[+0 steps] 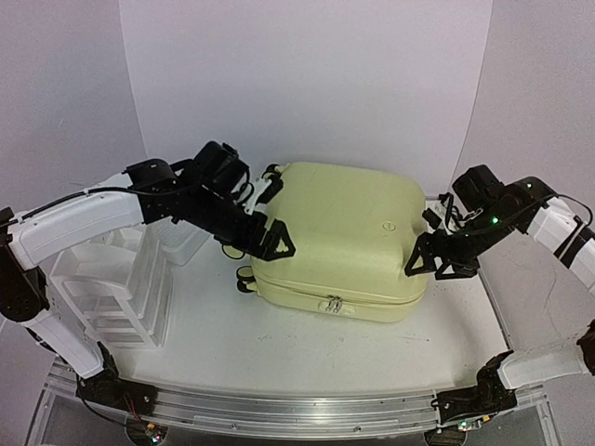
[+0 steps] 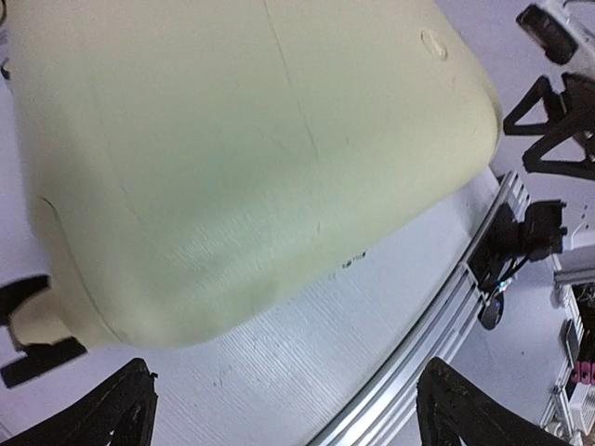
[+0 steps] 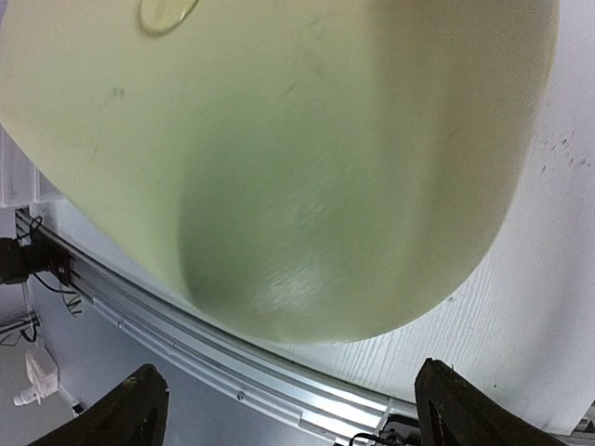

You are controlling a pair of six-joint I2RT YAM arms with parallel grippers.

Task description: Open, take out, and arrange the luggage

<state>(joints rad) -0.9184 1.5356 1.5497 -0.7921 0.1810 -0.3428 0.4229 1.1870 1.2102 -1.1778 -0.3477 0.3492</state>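
Note:
The luggage [image 1: 344,232] is a pale yellow hard-shell suitcase lying flat and closed in the middle of the table, with its zipper pulls [image 1: 333,303] on the near edge and its wheels [image 1: 245,278] on the left side. My left gripper [image 1: 265,243] hovers at the case's left near corner, open; in the left wrist view the shell [image 2: 242,149] fills the frame ahead of the left gripper [image 2: 288,418], with nothing between its fingers. My right gripper [image 1: 439,267] stands open at the case's right side. The right wrist view shows the shell [image 3: 297,158] just beyond the empty right gripper [image 3: 297,413].
A white plastic drawer organiser [image 1: 107,288] stands at the left of the table under my left arm, with a white bin [image 1: 181,243] behind it. The metal rail [image 1: 297,409] runs along the table's near edge. White walls close in the back and sides.

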